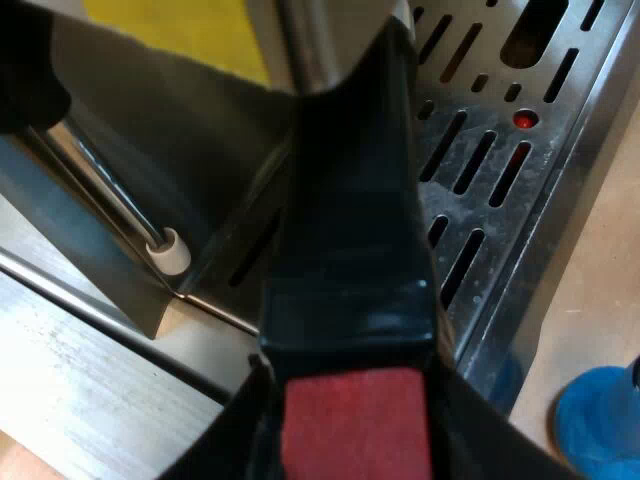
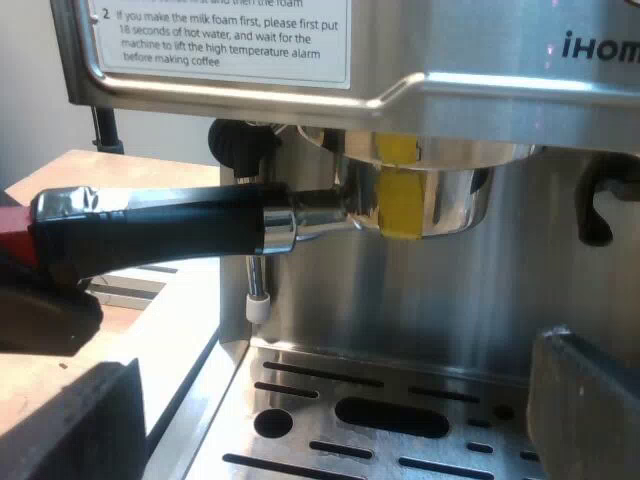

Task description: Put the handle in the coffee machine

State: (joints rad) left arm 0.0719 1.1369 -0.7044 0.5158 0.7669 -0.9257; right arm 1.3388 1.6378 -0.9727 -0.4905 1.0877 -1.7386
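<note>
- The espresso machine (image 2: 480,290) is the landmark; its steel front and printed instruction label (image 2: 220,35) face the right wrist camera.
- The metal holder (image 2: 440,200) sits up against the underside of the machine's brew head, at the machine's front. Whether it is turned fully to the locked stop, I cannot tell.
- A yellow mark (image 2: 400,205) on the holder's bowl lines up directly beneath a matching yellow patch on the machine's brew head.
- The handle (image 2: 160,235) runs roughly level, sideways along the machine's front and out past the machine's side.
- The handle's red end (image 1: 355,425) is the part farthest from the machine's brew head.
- The left gripper (image 1: 352,440) is clamped on the handle at the red end, with a black finger (image 1: 235,445) pressed against each side of it.
- The right gripper (image 2: 335,400) hangs low at the machine's front, over the machine's drip tray (image 2: 450,375). Its fingers (image 2: 70,420) stand wide apart, with nothing between them, well below the handle.
- The steam wand (image 2: 255,285) hangs down from a black knob (image 2: 240,145) at the machine's front, behind the handle. Its white tip ends just above the edge of the machine's base.
- A small red dot (image 1: 523,120) shows among the slots of the machine's drip tray.
- A blue tamper (image 1: 600,425) stands on the wooden surface just beside the outer rim of the machine's drip tray.
</note>
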